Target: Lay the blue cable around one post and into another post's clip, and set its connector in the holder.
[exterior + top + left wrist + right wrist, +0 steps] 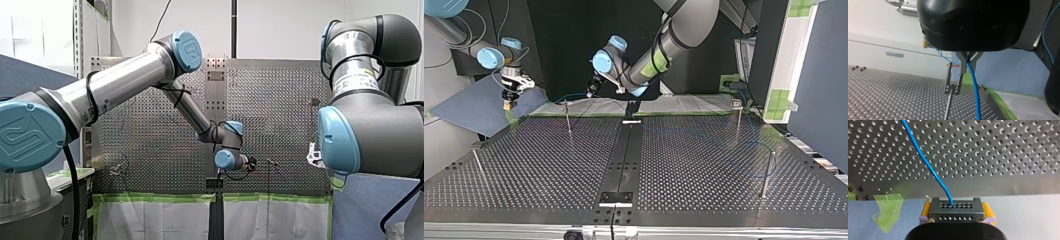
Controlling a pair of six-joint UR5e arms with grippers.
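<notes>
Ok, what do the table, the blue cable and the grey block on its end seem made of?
The table: metal sheet, dull silver, with glints on the hole rims. The blue cable: a smooth, slightly glossy plastic-looking jacket that bends softly. The block: matte dark grey with rows of small holes; metal or hard plastic, cannot tell.

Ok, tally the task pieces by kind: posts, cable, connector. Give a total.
Thin upright metal posts: 4
Thin blue cable: 1
Dark grey perforated block connector: 1
Total: 6
</notes>
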